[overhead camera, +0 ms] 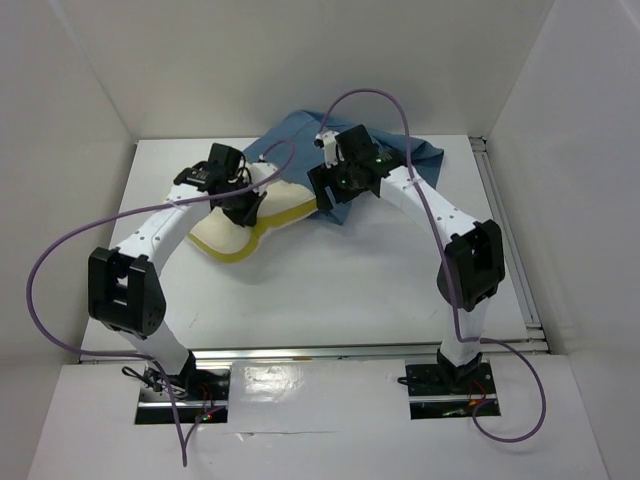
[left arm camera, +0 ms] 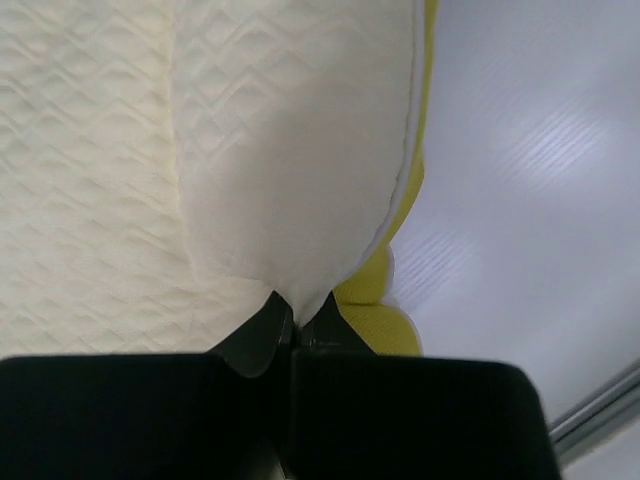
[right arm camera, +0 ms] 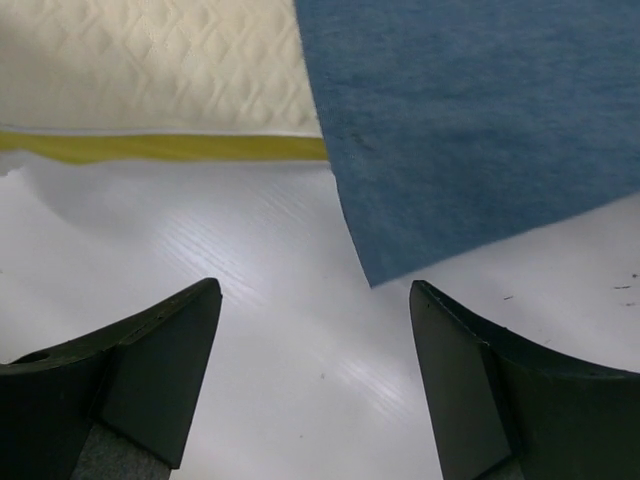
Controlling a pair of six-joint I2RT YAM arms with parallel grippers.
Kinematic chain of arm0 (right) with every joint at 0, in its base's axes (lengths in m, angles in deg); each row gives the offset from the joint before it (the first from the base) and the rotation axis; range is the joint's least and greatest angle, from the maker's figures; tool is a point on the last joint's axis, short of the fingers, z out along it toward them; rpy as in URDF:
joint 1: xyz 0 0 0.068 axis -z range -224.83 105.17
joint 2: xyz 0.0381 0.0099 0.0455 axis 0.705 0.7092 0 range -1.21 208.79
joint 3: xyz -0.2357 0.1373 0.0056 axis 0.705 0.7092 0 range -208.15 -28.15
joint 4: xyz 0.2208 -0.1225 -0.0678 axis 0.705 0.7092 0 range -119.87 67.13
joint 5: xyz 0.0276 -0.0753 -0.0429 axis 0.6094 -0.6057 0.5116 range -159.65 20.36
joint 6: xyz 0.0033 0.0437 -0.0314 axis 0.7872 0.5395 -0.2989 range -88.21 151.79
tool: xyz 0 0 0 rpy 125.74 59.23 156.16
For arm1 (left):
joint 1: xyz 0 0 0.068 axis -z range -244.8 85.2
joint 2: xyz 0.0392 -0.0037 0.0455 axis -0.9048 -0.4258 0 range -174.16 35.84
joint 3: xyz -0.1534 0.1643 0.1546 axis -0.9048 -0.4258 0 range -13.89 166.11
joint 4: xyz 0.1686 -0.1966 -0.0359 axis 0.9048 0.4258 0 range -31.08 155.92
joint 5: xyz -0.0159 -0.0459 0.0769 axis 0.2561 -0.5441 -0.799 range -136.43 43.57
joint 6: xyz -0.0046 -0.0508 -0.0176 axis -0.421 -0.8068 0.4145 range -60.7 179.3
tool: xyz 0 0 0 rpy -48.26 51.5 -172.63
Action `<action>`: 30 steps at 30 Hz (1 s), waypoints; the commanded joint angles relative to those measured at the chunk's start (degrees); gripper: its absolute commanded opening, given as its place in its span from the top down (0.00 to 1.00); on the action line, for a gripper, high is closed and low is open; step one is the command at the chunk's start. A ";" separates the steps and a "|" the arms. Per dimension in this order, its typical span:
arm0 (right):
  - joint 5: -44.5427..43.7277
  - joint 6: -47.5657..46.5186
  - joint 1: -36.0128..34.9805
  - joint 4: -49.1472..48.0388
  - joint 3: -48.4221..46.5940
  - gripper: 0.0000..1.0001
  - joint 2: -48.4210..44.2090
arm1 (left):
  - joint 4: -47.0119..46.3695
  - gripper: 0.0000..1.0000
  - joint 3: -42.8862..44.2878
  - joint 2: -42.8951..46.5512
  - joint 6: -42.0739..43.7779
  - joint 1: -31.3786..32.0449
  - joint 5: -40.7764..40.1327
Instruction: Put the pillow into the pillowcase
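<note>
The cream-white pillow with its yellow edge lies at the table's back left, and its right end is tucked under the dusty-blue pillowcase. My left gripper is over the pillow. In the left wrist view it is shut on a pinched fold of the pillow near the yellow edge. My right gripper hangs at the pillowcase's front edge. In the right wrist view it stands open above bare table, with a corner of the pillowcase just beyond its fingertips and the pillow to the left.
White walls enclose the white table on three sides. A metal rail runs along its right edge. Purple cables loop from both arms. The rest of the pillowcase spreads toward the back right.
</note>
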 commanded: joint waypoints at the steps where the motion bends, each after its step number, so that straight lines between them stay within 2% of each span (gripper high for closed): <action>1: -4.20 -1.03 -1.33 -3.33 -4.05 0.17 1.28 | 1.99 1.00 9.52 -0.68 -2.43 0.09 10.35; 7: -12.27 -3.85 -1.86 -6.66 -1.77 0.18 2.34 | 6.38 1.00 14.55 -1.30 -2.43 -0.52 14.66; 13: -21.23 -6.57 -1.86 -11.84 4.11 0.20 -0.12 | 7.79 1.00 14.56 -0.69 -1.29 -1.05 15.98; 16: -22.75 -7.19 -1.86 -13.34 6.14 0.22 -1.61 | 8.41 1.00 14.03 -0.16 -1.29 -1.05 15.98; 19: -21.44 -7.72 -0.64 -13.36 7.55 0.36 -2.76 | 8.41 1.00 13.51 -0.16 -1.29 -1.05 16.60; 20: -20.30 -7.72 0.24 -13.35 8.25 0.47 -2.76 | 8.41 1.00 13.50 -0.16 -1.29 -1.05 16.60; 21: -18.81 -7.72 0.25 -12.83 8.25 0.76 -2.76 | 8.41 1.00 13.50 -0.16 -1.29 -1.05 16.60; 23: -15.64 -7.72 0.95 -12.30 6.60 0.96 -2.76 | 8.41 1.00 14.02 -0.16 -1.29 -1.05 16.60; 24: -14.58 -7.72 0.95 -11.51 5.54 1.00 -2.76 | 8.41 1.00 14.03 -0.85 -1.29 -1.05 16.60; 27: -6.69 -6.49 0.95 -8.53 0.54 1.00 -0.92 | 7.71 1.00 14.03 -1.91 -2.86 -1.05 16.60; 30: 1.75 -5.17 -1.94 -5.11 -7.63 1.00 1.10 | 5.35 1.00 14.03 -3.23 -5.41 -1.05 16.60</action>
